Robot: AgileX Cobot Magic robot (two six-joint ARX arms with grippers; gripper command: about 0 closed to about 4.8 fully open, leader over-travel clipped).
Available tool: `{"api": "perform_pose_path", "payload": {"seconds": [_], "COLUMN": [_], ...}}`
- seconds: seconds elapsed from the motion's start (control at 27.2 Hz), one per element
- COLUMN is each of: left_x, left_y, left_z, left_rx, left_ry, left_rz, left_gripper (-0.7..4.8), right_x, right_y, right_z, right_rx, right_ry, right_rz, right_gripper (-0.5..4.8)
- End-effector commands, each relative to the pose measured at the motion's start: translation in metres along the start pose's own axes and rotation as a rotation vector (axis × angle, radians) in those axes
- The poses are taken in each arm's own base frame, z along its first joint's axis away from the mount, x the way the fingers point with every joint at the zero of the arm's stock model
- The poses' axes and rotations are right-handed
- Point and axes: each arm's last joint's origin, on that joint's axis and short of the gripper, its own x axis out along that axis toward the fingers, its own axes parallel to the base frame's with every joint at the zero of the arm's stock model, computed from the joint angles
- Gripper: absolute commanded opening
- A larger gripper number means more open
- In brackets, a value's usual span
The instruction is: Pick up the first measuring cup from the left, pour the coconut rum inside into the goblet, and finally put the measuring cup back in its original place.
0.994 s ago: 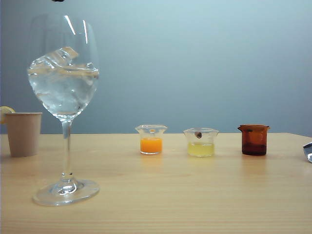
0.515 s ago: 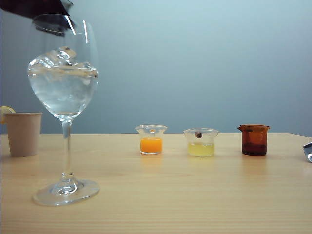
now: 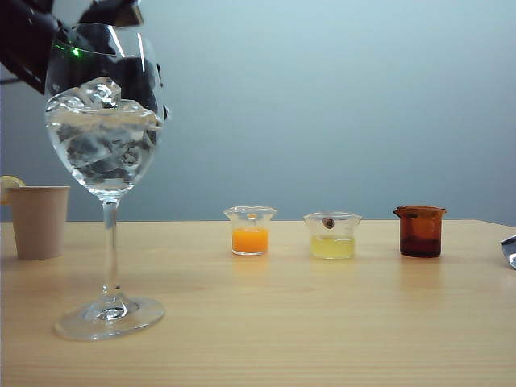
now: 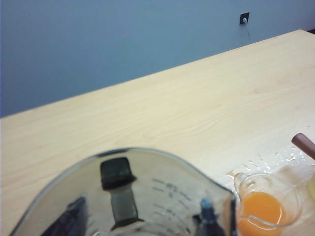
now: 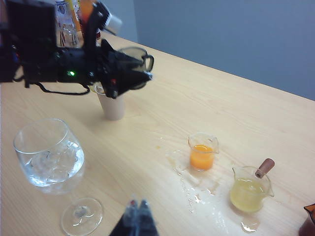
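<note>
Standing on the light wooden table (image 3: 322,322), the tall clear stemmed goblet (image 3: 106,145) with ice hides most of the left hand (image 5: 140,69) behind it. That hand pinches the small smoky grey measuring cup (image 5: 134,63) in the air; both wrist views show this. The right hand (image 5: 138,216), cut off, is pressed together.

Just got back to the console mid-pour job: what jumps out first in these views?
The goblet, full of ice, looms in the exterior view's left foreground. Behind it the left gripper holds the smoky measuring cup in the air above the paper cup. A wet spill shines on the table around the orange cup and the yellow cup; the right gripper hangs shut above the table.
</note>
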Motion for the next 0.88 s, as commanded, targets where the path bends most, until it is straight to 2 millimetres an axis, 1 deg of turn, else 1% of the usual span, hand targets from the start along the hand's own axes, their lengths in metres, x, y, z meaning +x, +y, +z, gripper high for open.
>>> {"api": "perform_pose_path", "payload": {"seconds": [0.04, 0.22, 0.52, 0.7, 0.88], "left_x": [0.011, 0.024, 0.047, 0.055, 0.065], "left_y": [0.001, 0.001, -0.001, -0.003, -0.006], "left_z": [-0.005, -0.033, -0.065, -0.080, -0.105], "left_rx": [-0.016, -0.064, -0.102, -0.116, -0.120], "left_ry": [-0.039, -0.020, -0.013, 0.013, 0.057], "left_rz": [0.004, 0.041, 0.057, 0.053, 0.049], "left_gripper": [-0.05, -0.05, -0.05, -0.05, -0.05], "right_x": [-0.001, -0.001, -0.001, -0.001, -0.001], "right_y": [0.000, 0.000, 0.000, 0.000, 0.000], "right_z": [0.003, 0.003, 0.002, 0.002, 0.002], "right_rx": [-0.002, -0.002, -0.002, -0.002, -0.002], "right_ry": [-0.019, -0.019, -0.017, -0.017, -0.017], "right_rz": [0.003, 0.003, 0.003, 0.003, 0.003], "right_gripper": [-0.03, -0.03, -0.03, -0.03, -0.03]}}
